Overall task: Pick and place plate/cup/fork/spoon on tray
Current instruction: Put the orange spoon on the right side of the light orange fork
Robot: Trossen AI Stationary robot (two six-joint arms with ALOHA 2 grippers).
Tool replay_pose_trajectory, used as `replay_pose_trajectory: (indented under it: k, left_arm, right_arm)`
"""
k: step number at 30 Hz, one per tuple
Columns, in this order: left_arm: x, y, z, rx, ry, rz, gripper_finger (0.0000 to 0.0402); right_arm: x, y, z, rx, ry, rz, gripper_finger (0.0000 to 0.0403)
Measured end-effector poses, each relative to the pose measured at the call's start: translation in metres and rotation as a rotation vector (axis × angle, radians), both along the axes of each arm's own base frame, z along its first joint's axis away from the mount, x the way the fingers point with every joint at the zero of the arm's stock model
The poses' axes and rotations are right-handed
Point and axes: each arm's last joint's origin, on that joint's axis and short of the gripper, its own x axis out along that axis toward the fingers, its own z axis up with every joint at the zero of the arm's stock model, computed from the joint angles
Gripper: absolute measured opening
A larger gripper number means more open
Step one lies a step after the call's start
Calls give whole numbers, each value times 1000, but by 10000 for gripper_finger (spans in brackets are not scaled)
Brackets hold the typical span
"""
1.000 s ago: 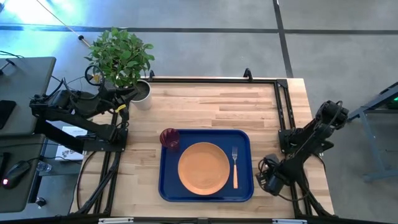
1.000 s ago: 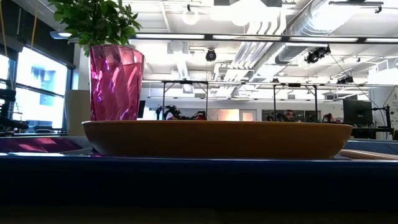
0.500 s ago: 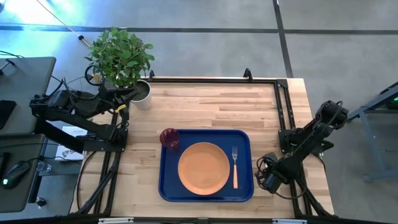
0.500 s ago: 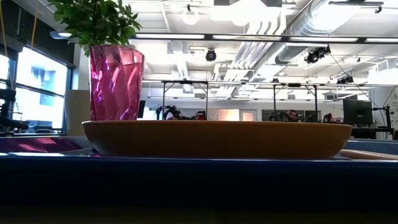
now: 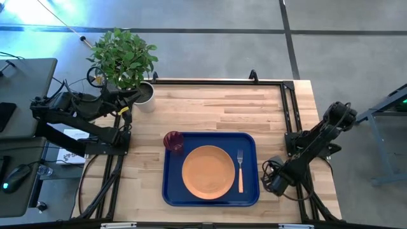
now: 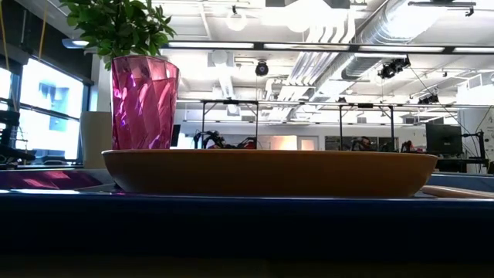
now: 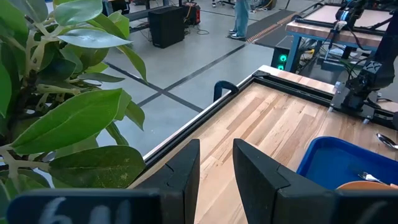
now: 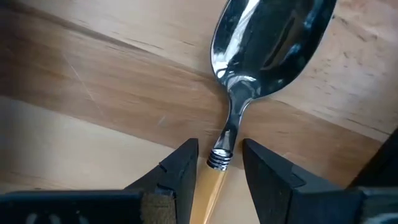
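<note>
Between the right gripper's fingers lies the spoon, seen in the right wrist view. I judge the fingers released but straddling the neck, where the light orange-tan handle meets a ribbed metal collar; neither finger visibly touches it. In the high view I place this gripper low at the desk's right edge, just beside the tray.

Hazards from here, as I judge them:
- The handle is slim and smooth. If I close off-centre, it may roll or pivot out.
- The spoon lies flat on the desk. Fingers set too high would close on nothing; set too low, they would scrape the wood.
- The bowl end is heavier, so a grip at the neck may let the spoon tilt in transfer.

Materials and shapes:
- Spoon bowl: polished silver oval, mirror-bright.
- Desk: pale butcher-block wood with visible grain.
- Tray: flat blue rectangle with rounded corners and a low rim.
- Plate: round, orange, shallow-rimmed, centred on the tray.
- Fork: on the tray, just right of the plate.
- Cup: dark red faceted tumbler at the tray's far left corner.

The left gripper waits by the potted plant, fingers released.
</note>
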Motion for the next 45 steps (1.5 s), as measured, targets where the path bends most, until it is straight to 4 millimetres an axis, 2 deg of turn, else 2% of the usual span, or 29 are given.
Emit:
replay_pose_trajectory:
  k: [12, 15, 21, 23, 28, 33, 45]
  left_arm:
    - [0, 0, 0, 0, 0, 0, 87]
    - [0, 0, 0, 0, 0, 0, 87]
    - [0, 0, 0, 0, 0, 0, 87]
    - [0, 0, 0, 0, 0, 0, 87]
    - [0, 0, 0, 0, 0, 0, 87]
    - [0, 0, 0, 0, 0, 0, 87]
    - [0, 0, 0, 0, 0, 0, 87]
  right_arm:
    - [-1, -1, 1, -10, 17, 40, 120]
    - [1, -2, 0, -2, 20, 23, 98]
    - [5, -3, 0, 17, 20, 1, 22]
    - [6, -4, 0, 20, 24, -7, 11]
    - [9, -6, 1, 21, 32, -40, 18]
    - [13, -3, 7, 9, 20, -59, 6]
    - [35, 10, 38, -36, -173, -227, 6]
